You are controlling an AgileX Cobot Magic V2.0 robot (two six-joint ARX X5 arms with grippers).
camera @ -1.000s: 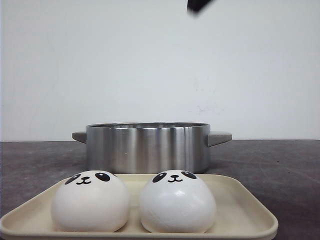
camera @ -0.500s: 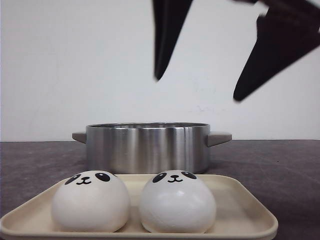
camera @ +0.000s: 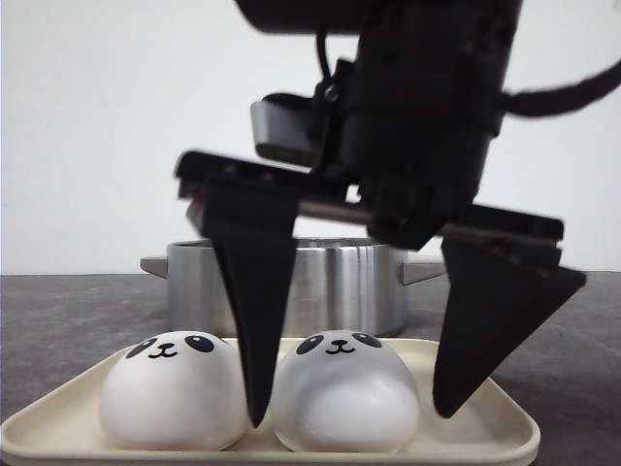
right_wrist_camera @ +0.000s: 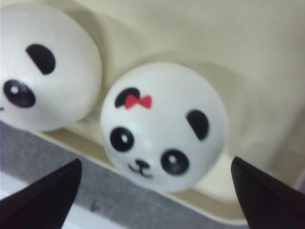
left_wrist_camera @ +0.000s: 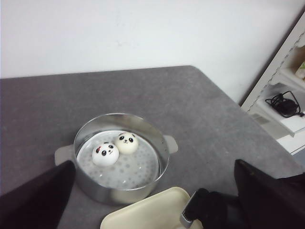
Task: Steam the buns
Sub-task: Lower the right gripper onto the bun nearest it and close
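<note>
Buns sit in two places. On the cream tray at the front, the left bun lies just outside the right gripper's left finger, while the second bun — the one with a red bow by its ear in the right wrist view — lies between the two dark fingers. The tip of the left finger reaches down into the narrow gap between the two buns; the right finger hangs just beyond the bowed bun's far side, over the tray's bare corner. The fingers are spread wide, wider than the bun, and whether either one touches it cannot be told. In the right wrist view both fingertips show at the corners, with the bowed bun centred between them and its neighbour off to one side, close beside it.

Behind the gripper stands the steel pot, with stub handles on both sides. The left wrist view looks down into it: two more buns rest side by side and touching on the perforated steamer plate.

The left gripper hangs above and back from the pot — its fingers spread far apart, holding nothing — with the tray's edge between them.
</note>
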